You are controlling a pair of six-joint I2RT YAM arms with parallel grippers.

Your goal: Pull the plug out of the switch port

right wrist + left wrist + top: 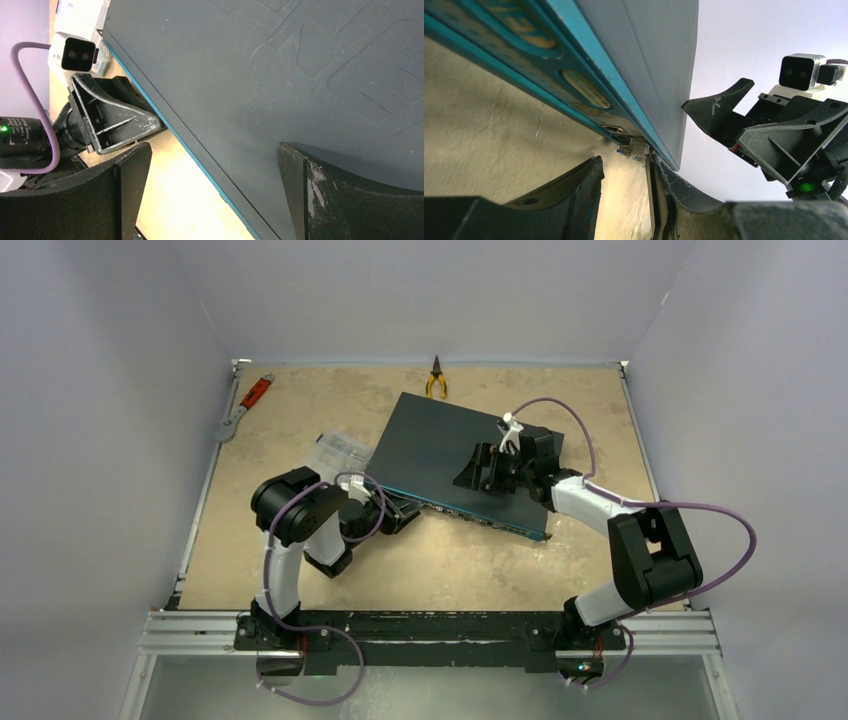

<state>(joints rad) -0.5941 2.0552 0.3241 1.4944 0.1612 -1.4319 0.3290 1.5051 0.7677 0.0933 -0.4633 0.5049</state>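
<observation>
Two claws are at work on the switch, which lies flat and askew in the middle of the counter, its blue-edged port face turned toward the arms. The plug, a small clear connector, sits seated in a port near the left end of that face; no cable on it can be made out.

The left claw is low at the counter with its jaws spread, one finger on either side of the plug's line, and the plug just ahead of the tips, not yet pinched. The right claw is also spread and hangs over the switch's top panel near the front edge. Whether it presses on the panel cannot be told.

This looks like the approach to the grasp, with the pull not begun. The next move probably calls for easing the left claw forward until the pads flank the plug, then closing and drawing straight back along the port's axis. The right arm would steady the box so it does not slide.
</observation>
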